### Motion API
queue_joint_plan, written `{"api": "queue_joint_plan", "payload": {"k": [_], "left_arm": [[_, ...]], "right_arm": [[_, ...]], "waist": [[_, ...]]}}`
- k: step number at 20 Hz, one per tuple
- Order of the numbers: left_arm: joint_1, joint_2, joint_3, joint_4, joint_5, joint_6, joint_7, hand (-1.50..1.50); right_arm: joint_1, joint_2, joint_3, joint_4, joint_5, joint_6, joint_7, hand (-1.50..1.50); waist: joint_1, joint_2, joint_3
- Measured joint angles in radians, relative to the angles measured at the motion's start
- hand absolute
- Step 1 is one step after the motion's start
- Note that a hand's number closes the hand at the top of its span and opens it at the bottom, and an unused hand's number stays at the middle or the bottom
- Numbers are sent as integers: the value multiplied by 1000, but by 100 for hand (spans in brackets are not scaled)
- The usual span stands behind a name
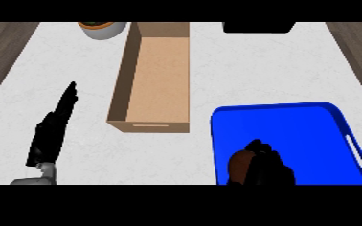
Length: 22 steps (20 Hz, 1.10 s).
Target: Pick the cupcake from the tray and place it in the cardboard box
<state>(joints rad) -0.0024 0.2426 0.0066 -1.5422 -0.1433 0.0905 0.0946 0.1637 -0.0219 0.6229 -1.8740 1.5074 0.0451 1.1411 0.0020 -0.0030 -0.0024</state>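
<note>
A blue tray lies at the lower right of the white counter. At its near left corner my right hand curls round a brown cupcake, which shows only at the hand's left side. The open cardboard box stands long and narrow left of the tray, reaching toward the far edge. My left hand rests at the lower left, fingers straight and pointing away, holding nothing.
A white pot with an orange top stands at the far edge beside the box's far left corner. A black object sits at the far right edge. Wooden strips border the counter on both sides.
</note>
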Motion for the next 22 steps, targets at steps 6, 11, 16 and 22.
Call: {"api": "queue_joint_plan", "payload": {"k": [6,11,16,22], "left_arm": [[-4,-21,-14,13,-19,13,-11,0],[-16,-13,-3,11,-8,-3,0,0],[-23,-23,-13,16,-17,-3,3,0],[-27,-26,-21,17,-23,-10,-5,0]], "right_arm": [[-166,8,123,-96,44,-17,37,150],[-348,11,163,-98,22,-58,46,150],[-575,10,128,-32,-70,-78,61,150],[-811,9,3,130,-204,-96,59,150]], "waist": [[5,1,1],[14,3,1],[25,4,1],[40,7,1]]}}
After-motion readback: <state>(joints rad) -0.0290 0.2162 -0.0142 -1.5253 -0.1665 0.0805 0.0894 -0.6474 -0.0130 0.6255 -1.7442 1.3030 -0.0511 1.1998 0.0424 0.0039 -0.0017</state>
